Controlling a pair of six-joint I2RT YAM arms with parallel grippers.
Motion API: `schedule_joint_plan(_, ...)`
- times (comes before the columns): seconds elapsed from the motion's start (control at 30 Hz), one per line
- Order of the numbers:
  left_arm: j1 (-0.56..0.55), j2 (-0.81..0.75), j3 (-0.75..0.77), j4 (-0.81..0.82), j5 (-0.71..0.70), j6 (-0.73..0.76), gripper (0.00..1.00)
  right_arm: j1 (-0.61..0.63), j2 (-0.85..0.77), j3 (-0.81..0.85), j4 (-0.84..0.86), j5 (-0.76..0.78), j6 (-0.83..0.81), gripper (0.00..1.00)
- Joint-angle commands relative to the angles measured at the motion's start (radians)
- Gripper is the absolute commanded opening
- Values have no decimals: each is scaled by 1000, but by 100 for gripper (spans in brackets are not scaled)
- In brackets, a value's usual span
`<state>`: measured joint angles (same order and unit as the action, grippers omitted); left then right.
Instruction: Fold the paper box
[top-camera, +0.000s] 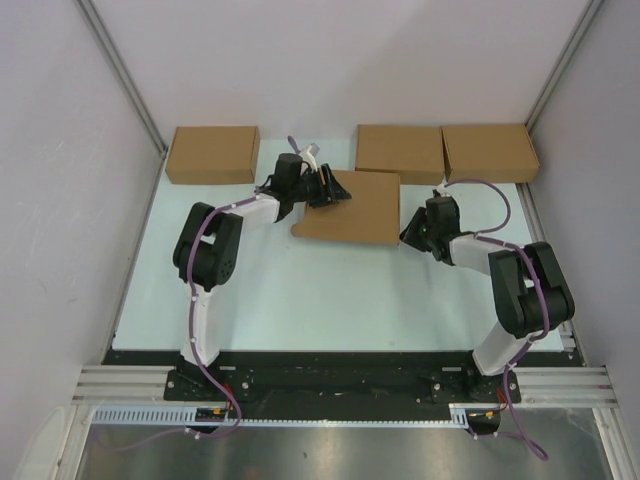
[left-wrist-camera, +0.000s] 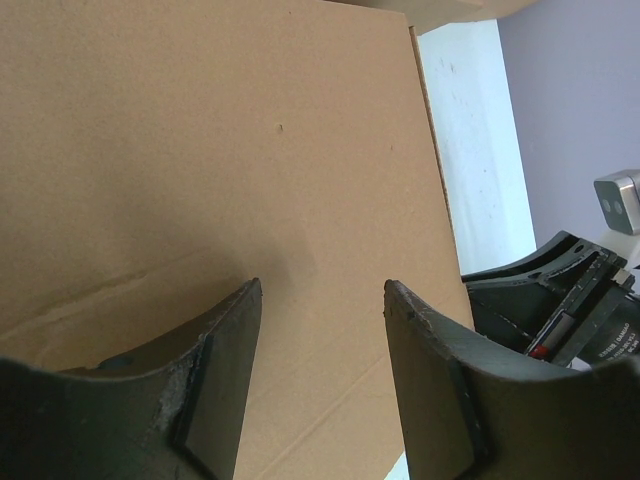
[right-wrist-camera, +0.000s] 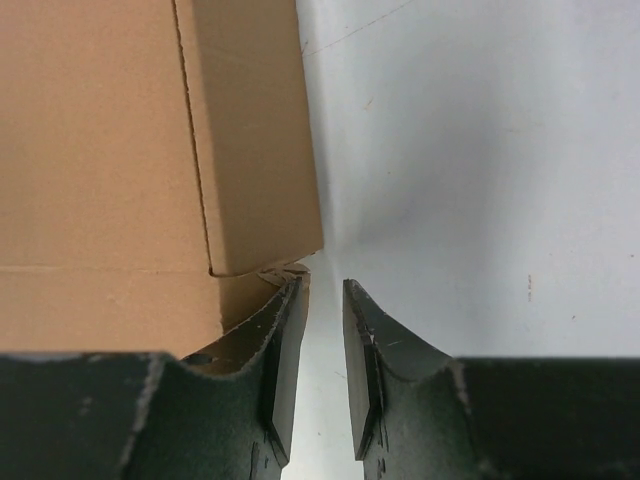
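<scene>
The paper box (top-camera: 350, 208) lies mid-table as a flat brown cardboard shape with a small tab at its front left. My left gripper (top-camera: 325, 188) hangs over its left rear part. In the left wrist view the left gripper (left-wrist-camera: 322, 285) is open, with the box's top panel (left-wrist-camera: 200, 150) showing between and beyond the fingers. My right gripper (top-camera: 412, 235) sits at the box's right front corner. In the right wrist view the right gripper (right-wrist-camera: 325, 285) has a narrow gap holding nothing. Its left finger touches the corner of the box (right-wrist-camera: 100, 150), where a side flap overlaps.
Three compact brown cardboard boxes stand along the back: one at the left (top-camera: 212, 154), one at the centre right (top-camera: 400, 152), one at the far right (top-camera: 490, 151). The pale table (top-camera: 330, 300) is walled by white panels on both sides.
</scene>
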<state>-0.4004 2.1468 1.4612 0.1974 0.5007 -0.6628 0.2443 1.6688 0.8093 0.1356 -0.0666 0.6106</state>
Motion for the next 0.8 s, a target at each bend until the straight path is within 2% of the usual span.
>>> schedule_joint_plan(0.0,8,31,8,-58,-13,26,59,10,6,54,24,-61,24,28)
schedule_joint_plan(0.57,15,33,7,-65,-19,31,59,-8,78,60,93,-42,32,29)
schedule_joint_plan(0.77,28,28,4,-73,-24,35,59,-23,85,59,67,-56,26,29)
